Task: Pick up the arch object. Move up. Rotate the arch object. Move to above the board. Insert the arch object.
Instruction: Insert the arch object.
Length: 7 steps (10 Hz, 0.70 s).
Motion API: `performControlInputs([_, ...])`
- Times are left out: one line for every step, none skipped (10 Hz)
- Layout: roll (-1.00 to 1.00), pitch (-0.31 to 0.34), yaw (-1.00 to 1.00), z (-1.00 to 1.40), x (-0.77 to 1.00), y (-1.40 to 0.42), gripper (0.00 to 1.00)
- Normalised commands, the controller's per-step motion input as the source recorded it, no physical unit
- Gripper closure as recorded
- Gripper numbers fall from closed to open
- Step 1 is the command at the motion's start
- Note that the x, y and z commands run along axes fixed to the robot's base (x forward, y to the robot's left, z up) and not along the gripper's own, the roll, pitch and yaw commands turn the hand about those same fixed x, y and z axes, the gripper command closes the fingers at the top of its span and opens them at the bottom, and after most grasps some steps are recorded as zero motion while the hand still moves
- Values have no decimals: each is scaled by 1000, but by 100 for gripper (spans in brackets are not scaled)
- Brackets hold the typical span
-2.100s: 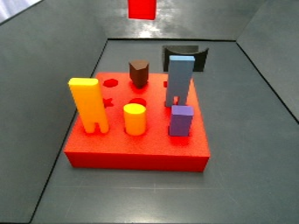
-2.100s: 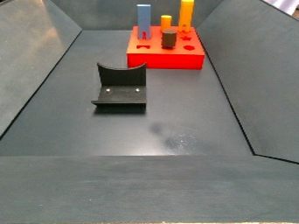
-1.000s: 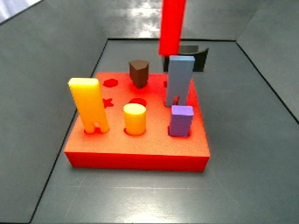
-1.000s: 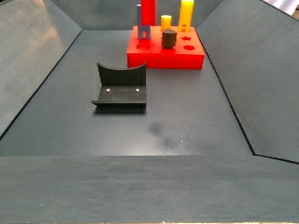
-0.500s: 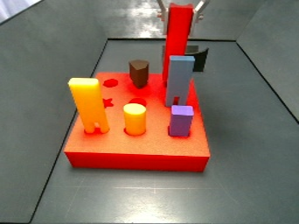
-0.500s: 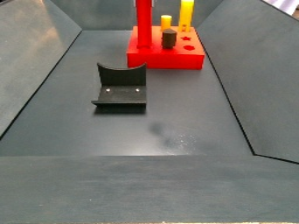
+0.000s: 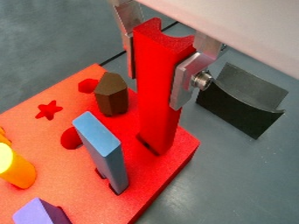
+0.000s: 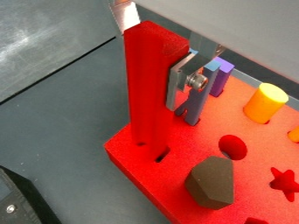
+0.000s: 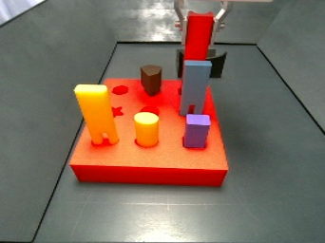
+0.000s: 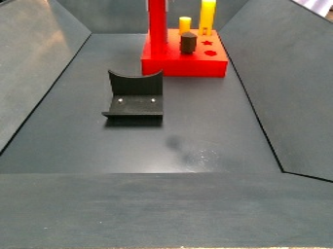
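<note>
The arch object [image 7: 156, 96] is a tall bright red block, held upright. My gripper [image 7: 158, 57] is shut on its upper part, one silver finger [image 7: 184, 77] on each flat side. Its lower end stands at the top face of the red-orange board [image 7: 158, 171], near a corner and beside the blue-grey pillar [image 7: 103, 153]. A wrist view shows the arch object [image 8: 146, 87], the gripper [image 8: 152, 61] and a small slot in the board [image 8: 176, 166] by its foot. In a side view the gripper [image 9: 200, 13] holds the arch object [image 9: 199, 36] behind the pillar [image 9: 196, 85], over the board [image 9: 152, 171]. The arch object [image 10: 156, 29] also stands over the board [image 10: 196, 68].
On the board stand a brown five-sided peg [image 9: 151, 78], a yellow cylinder [image 9: 147, 128], a purple block [image 9: 197, 130] and a tall orange-yellow block [image 9: 94, 112]. The dark fixture [image 10: 134, 94] stands on the grey floor beside the board. Sloped grey walls enclose the floor.
The gripper has come down and sideways with the arch object; its lower end has dropped from high above the board to the board's top face beside the blue-grey pillar.
</note>
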Motion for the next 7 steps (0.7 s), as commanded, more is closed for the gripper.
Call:
performControlInputs([166, -71, 80, -563, -237, -223, 100])
performControlInputs([66, -100, 0, -440, -429, -263, 100])
performControlInputs([0, -174, 0, -506, -283, -183, 100])
performControlInputs([30, -117, 0, -854, 0, 0, 100])
performControlInputs([53, -139, 0, -940, 6, 20, 100])
performControlInputs([-71, -141, 0, -471, 109, 46, 100])
performControlInputs([-31, -100, 0, -263, 57, 11, 100])
